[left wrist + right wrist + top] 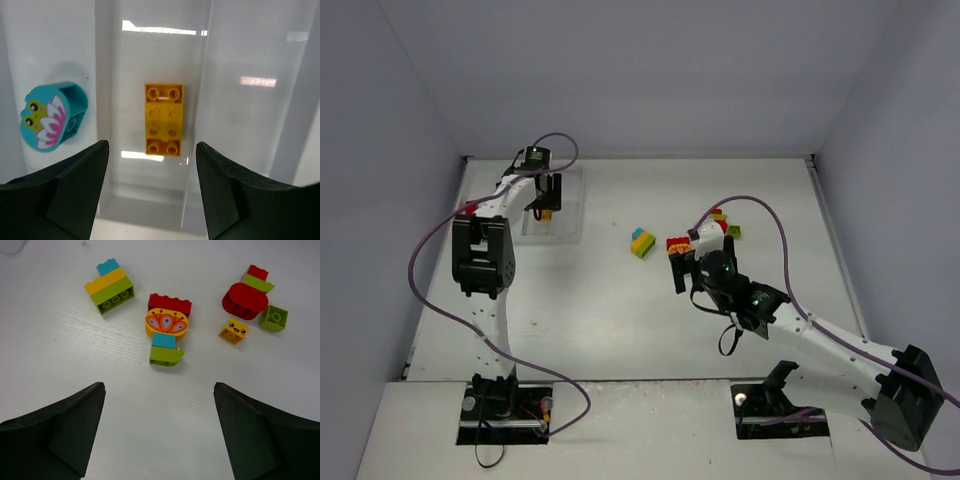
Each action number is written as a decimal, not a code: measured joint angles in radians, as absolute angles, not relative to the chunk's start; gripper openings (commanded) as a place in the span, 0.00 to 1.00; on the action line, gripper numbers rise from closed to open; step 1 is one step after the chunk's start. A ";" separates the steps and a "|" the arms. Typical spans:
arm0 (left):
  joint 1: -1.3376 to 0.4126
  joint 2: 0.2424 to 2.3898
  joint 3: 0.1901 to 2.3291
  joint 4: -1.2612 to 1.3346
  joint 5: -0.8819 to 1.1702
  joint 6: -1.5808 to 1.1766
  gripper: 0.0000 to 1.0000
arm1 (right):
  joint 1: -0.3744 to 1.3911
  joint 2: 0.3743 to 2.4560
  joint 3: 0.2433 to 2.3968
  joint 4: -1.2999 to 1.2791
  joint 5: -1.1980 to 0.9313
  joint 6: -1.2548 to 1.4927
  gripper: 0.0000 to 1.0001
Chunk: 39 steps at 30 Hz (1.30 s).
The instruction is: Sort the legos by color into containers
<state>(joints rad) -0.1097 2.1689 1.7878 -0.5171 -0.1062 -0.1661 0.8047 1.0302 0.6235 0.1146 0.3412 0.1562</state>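
Well, left gripper [544, 203]: jaws parted with nothing between them, hanging over the tray.
Clear plastic tray [572, 232]: it sits far left on the table. A round cyan frog-print brick [50, 116] lies in one compartment and an oblong yellow brick [164, 120] in the next.
Cyan-yellow-lime stack [109, 286]: mid-table, three bricks joined.
Red-yellow-cyan-lime clump [167, 330]: just right of the stack, unsorted.
Right-hand pieces: a rounded red clump [246, 299], a small yellow face cube [233, 330] and a lime cube [274, 318] lie close together.
Right gripper [159, 387]: jaws wide and empty, hovering short of the clump.
Handling: probably light, rigid and slick-sided. Pinch across the flat side walls; the clumps likely need both grippers to pull apart.
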 measured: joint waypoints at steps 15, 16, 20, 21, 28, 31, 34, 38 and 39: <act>-0.148 1.336 1.424 -0.488 0.057 -0.337 0.92 | 0.400 1.448 0.815 0.108 0.310 0.336 0.72; -0.156 1.298 1.394 -0.486 0.065 -0.340 0.92 | 0.394 1.487 0.834 0.109 0.310 0.345 0.70; -0.173 1.227 1.275 -0.447 0.099 -0.346 0.92 | 0.379 1.633 0.898 0.112 0.315 0.386 0.62; -0.173 1.222 1.245 -0.443 0.105 -0.348 0.92 | 0.377 1.662 0.911 0.112 0.316 0.397 0.62; -0.174 1.229 1.187 -0.446 0.137 -0.353 0.92 | 0.368 1.794 0.974 0.118 0.318 0.441 0.55; -0.174 1.225 1.187 -0.442 0.142 -0.353 0.93 | 0.364 1.807 0.986 0.121 0.327 0.447 0.54; -0.174 1.225 1.187 -0.442 0.157 -0.355 0.92 | 0.358 1.820 0.995 0.133 0.328 0.449 0.52; -0.174 1.225 1.187 -0.439 0.177 -0.356 0.92 | 0.347 1.842 1.000 0.157 0.329 0.448 0.44; -0.174 1.225 1.187 -0.439 0.181 -0.356 0.92 | 0.346 1.844 1.000 0.164 0.329 0.447 0.40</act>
<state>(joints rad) -0.1741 1.2251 1.1870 -0.4389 0.1806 -0.3565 0.3462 1.8442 1.0004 0.1642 0.3286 0.4465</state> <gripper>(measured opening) 0.923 0.465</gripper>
